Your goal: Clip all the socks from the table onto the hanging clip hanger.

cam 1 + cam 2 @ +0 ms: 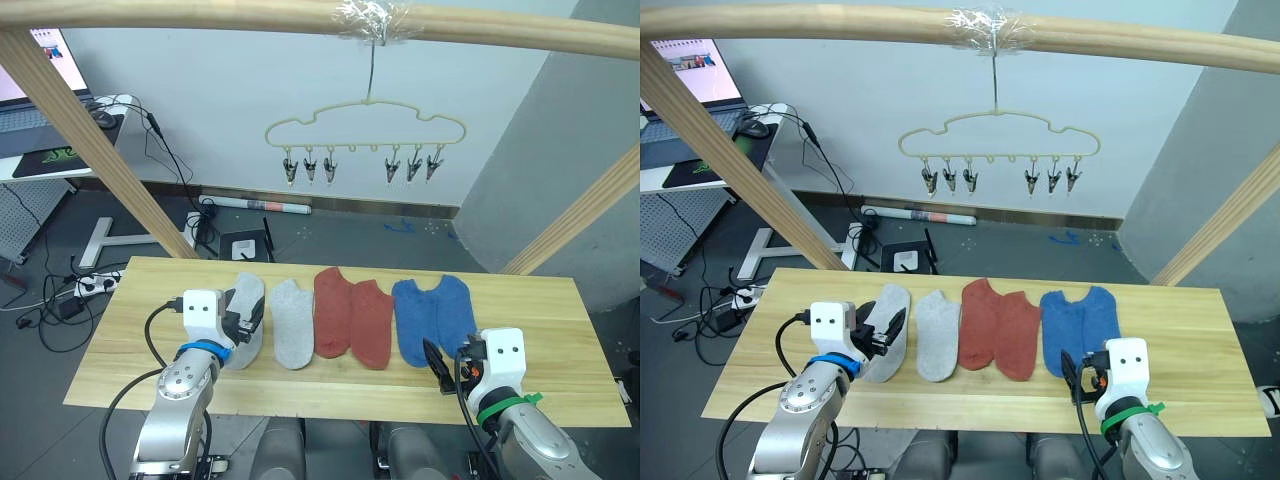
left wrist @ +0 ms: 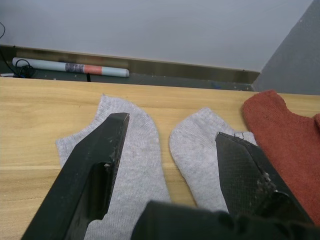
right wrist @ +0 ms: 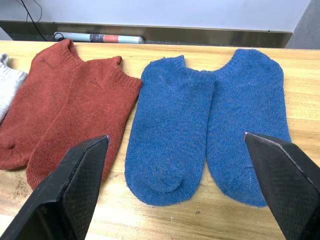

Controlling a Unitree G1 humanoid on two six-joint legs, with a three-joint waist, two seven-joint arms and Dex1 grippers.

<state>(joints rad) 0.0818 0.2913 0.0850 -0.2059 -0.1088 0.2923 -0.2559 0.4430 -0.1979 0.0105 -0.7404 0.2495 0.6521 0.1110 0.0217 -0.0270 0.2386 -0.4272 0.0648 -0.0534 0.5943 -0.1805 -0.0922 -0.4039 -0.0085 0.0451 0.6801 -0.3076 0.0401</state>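
Six socks (image 1: 350, 318) flat in a row mid-table (image 1: 560, 330); hanger (image 1: 366, 132) at 12 o'clock, clips bare. Left gripper (image 2: 170, 150) jaws apart over grey pair; right gripper (image 3: 175, 172) apart before blue. Risk: pinching two touching socks, perhaps.

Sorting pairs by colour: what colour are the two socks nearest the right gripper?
Blue, both socks; the right wrist view shows them best, lying beyond the open right gripper.

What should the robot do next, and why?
Probably lower the left end effector onto the leftmost grey sock and close on it. Its fingers are open right above that sock, all six socks lie flat on the table, and the clip hanger holds none.
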